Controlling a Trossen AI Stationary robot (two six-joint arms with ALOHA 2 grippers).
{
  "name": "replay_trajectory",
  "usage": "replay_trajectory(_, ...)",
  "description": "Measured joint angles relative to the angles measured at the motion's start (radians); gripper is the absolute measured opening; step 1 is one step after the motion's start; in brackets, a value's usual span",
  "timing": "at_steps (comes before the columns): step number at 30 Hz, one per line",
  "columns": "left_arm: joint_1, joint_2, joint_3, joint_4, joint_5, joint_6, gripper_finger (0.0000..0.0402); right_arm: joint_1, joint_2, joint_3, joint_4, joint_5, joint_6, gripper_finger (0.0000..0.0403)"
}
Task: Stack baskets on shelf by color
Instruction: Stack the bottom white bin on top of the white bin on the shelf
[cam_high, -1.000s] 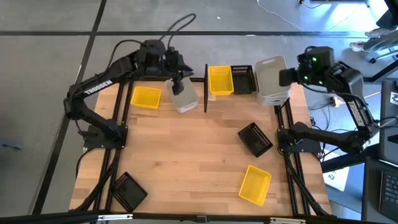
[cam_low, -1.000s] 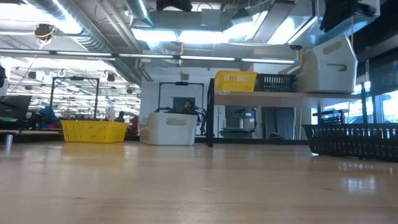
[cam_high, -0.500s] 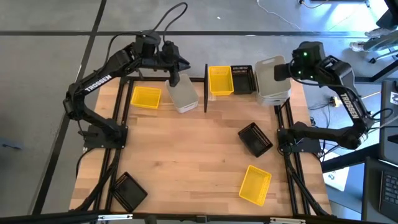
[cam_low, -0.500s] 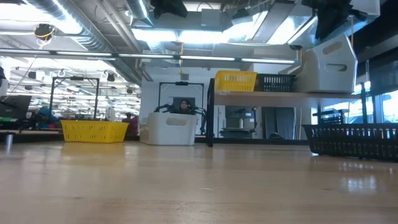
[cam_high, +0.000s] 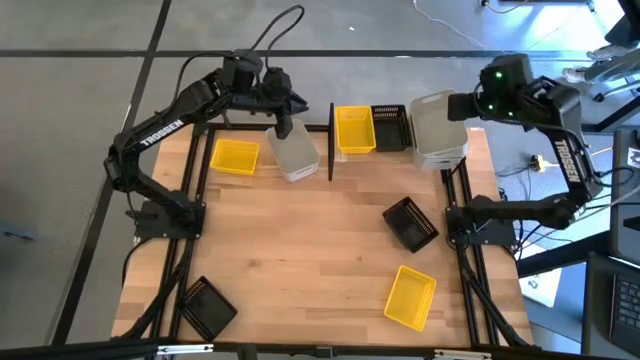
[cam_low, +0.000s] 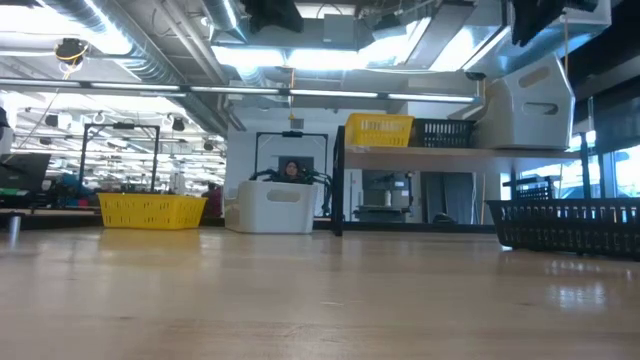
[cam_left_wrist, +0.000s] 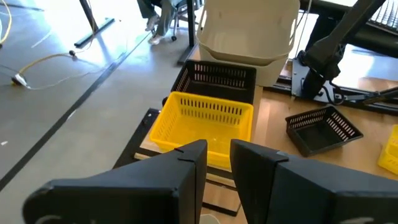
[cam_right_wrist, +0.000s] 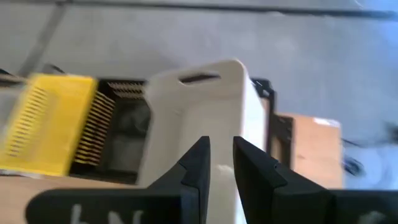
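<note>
Up at the far edge of the wooden tabletop (cam_high: 320, 250), a light wood shelf (cam_low: 420, 153) on thin black posts carries a yellow basket (cam_high: 353, 129), a black slatted basket (cam_high: 389, 127) just beside it, and a stack of whitish translucent baskets (cam_high: 438, 128) at the right end.

To the left of the shelf, another whitish basket (cam_high: 295, 156) stands on the tabletop, with a second yellow basket (cam_high: 235, 156) near it on its left. A black basket (cam_high: 410, 223) lies tilted towards the right side, a third yellow basket (cam_high: 411, 296) sits nearer the front, and one more black basket (cam_high: 205, 306) rests at the front left corner.

The left gripper (cam_high: 285, 120) hangs over the whitish basket on the tabletop, its fingers (cam_left_wrist: 186, 171) set with a narrow gap and nothing between them. The right gripper (cam_high: 455, 105) hangs beside the top of the whitish stack, its fingers (cam_right_wrist: 198, 165) likewise narrowly parted and empty.
</note>
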Motion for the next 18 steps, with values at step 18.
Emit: replay_trajectory(18, -0.001, 0.033, 0.000, 0.006, 0.000, -0.002, 0.0063, 0.000, 0.160, 0.008, -0.120, 0.087, 0.021, 0.0067)
